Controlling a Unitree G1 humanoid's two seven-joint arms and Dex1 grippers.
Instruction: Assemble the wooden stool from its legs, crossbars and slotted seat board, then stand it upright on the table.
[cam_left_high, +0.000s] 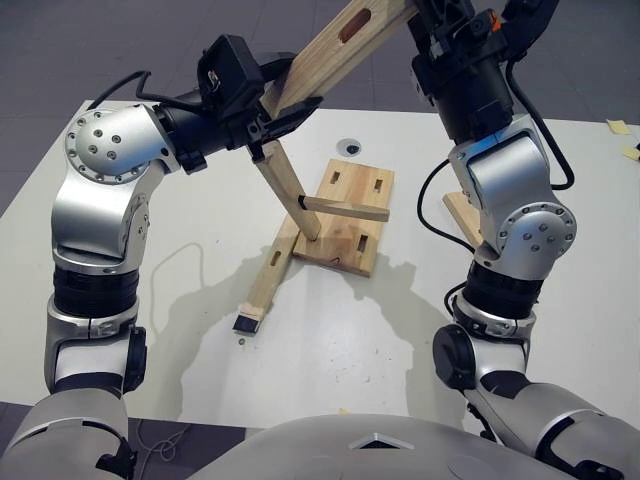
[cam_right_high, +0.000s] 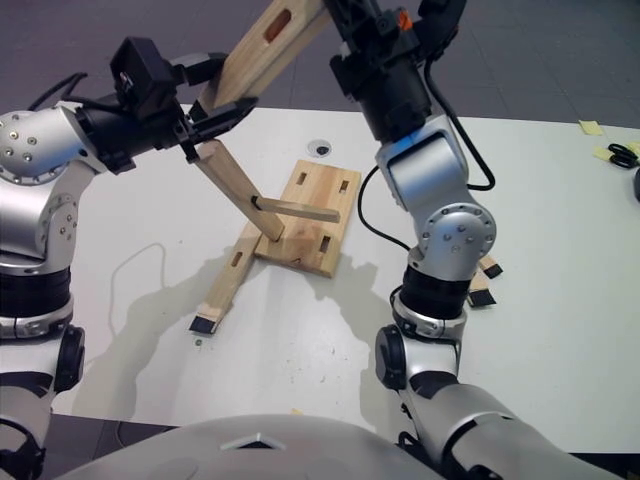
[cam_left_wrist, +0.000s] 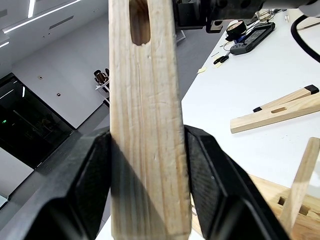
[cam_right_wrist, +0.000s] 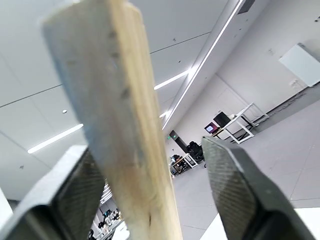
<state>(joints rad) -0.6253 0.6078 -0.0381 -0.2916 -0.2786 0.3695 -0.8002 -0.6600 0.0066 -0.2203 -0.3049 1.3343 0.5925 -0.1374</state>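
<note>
The slotted leg (cam_left_high: 330, 55), stiff and probably light, slants toward 1 o'clock; its flat faces are best for gripping. The left gripper (cam_left_high: 285, 95) is clamped on its lower end. The right gripper (cam_right_wrist: 149, 147) straddles the upper end with its fingers slack.

- The held leg (cam_left_high: 335, 50) is shown in pale, streaked wood grain, pierced by a dark slot.
- The seat board (cam_left_high: 358, 190) is coloured light tan.
- The lying leg (cam_left_high: 265, 285) is tipped black.
- The table (cam_left_high: 590, 220) is white.

The left arm bends at the elbow and reaches inward above the surface, left gripper (cam_left_wrist: 148, 187) jaws clamped on a wooden leg (cam_left_high: 335, 45), while the right arm stands raised, right gripper (cam_right_wrist: 155, 195) jaws spread loosely around that leg.
</note>
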